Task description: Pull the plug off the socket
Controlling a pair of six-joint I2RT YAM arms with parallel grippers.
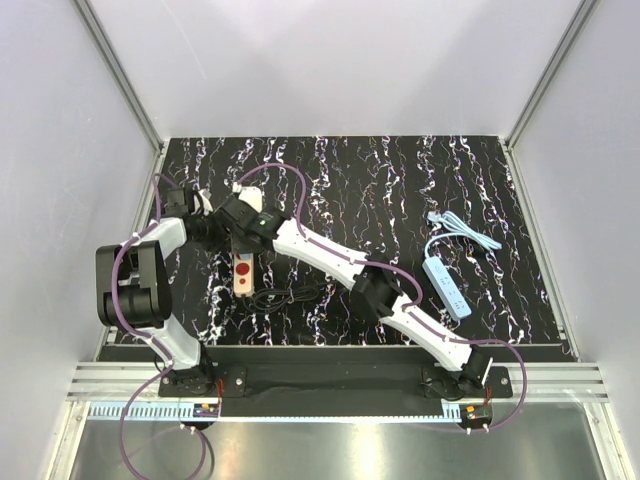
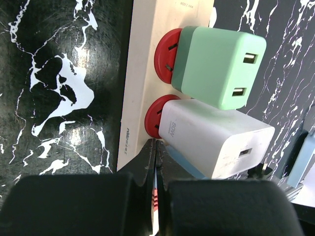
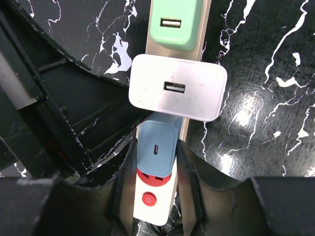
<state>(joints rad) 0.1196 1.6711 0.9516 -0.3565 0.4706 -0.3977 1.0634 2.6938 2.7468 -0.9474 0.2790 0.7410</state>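
socket: beige strip point(image 2: 142, 73) lying flat on the left part of the bench point(image 1: 400, 180), long axis running near to far, black cord point(image 1: 290, 295) coiled off its near end
plug: small pale blue cube point(image 3: 156, 150), seated in a red round outlet of the socket, upright, not lifted
plug neighbours: white charger point(image 3: 177, 88) just beside it on one side and overhanging its top edge; red power switch point(image 3: 147, 199) on the other side
green charger: point(image 3: 173, 22) in the next outlet past the white one, also seated
right end effector: point(image 3: 156, 142) straddles the plug, one finger point(image 3: 187, 172) on each flank, clamped on the plug's two sides
left end effector: point(image 2: 155, 147) fingers pressed together, nothing between them, tips down on the socket's beige face just beside the red outlet under the white charger
arms: both meet over the far half of the socket; the right arm reaches diagonally across the bench from its base
blue power strip: point(image 1: 447, 287) on the right side of the bench with its blue cord point(image 1: 460, 230), well apart from the socket and from both end effectors
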